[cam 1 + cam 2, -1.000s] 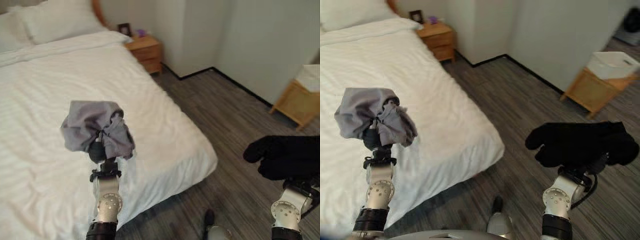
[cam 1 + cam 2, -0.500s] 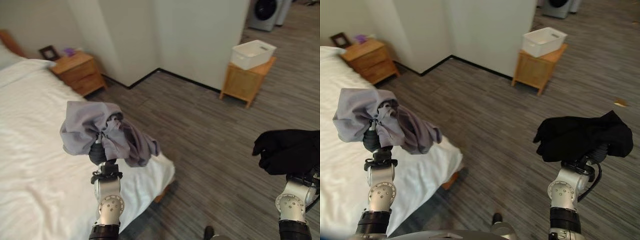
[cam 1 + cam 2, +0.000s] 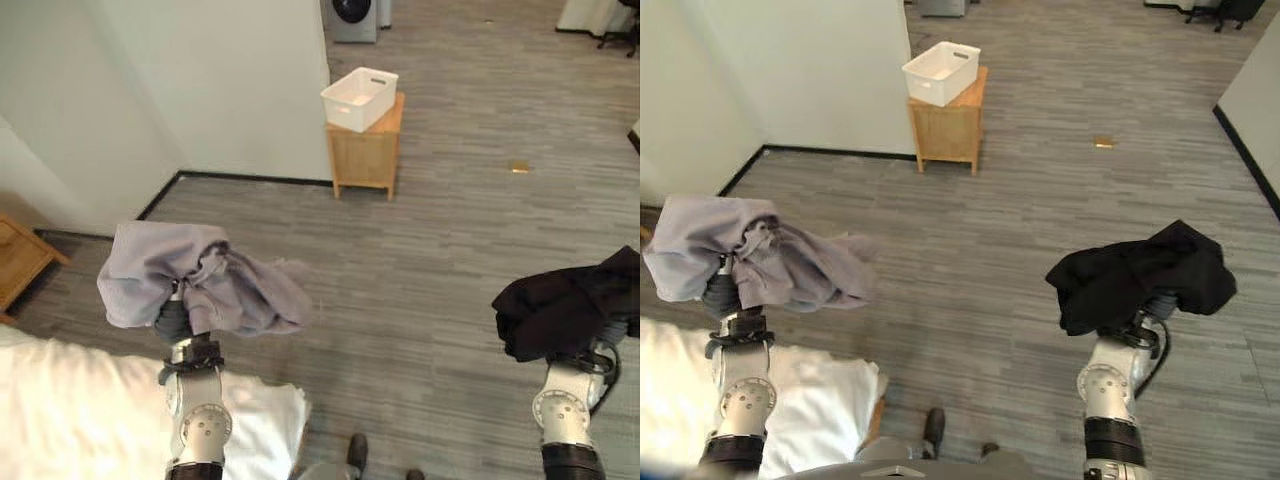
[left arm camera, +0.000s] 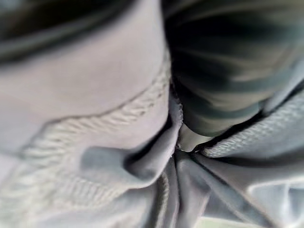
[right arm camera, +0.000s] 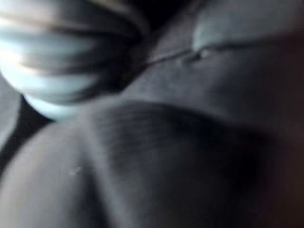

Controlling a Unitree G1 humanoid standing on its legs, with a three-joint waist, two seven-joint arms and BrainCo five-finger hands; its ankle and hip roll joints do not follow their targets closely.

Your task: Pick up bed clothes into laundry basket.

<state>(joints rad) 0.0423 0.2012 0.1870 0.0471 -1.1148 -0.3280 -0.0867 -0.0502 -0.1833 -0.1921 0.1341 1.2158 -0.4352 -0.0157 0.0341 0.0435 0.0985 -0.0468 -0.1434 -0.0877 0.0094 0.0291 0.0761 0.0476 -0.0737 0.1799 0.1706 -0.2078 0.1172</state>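
We see left hand raised, grey garment bunched over it, right hand under black garment, both hands' fingers hidden so grip unclear, white basket on wooden stand far across floor, bed corner below left arm

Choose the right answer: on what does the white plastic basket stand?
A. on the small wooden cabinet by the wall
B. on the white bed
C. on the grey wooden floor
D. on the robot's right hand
A: the white plastic basket rests on top of the small wooden cabinet, beside the wall's corner.
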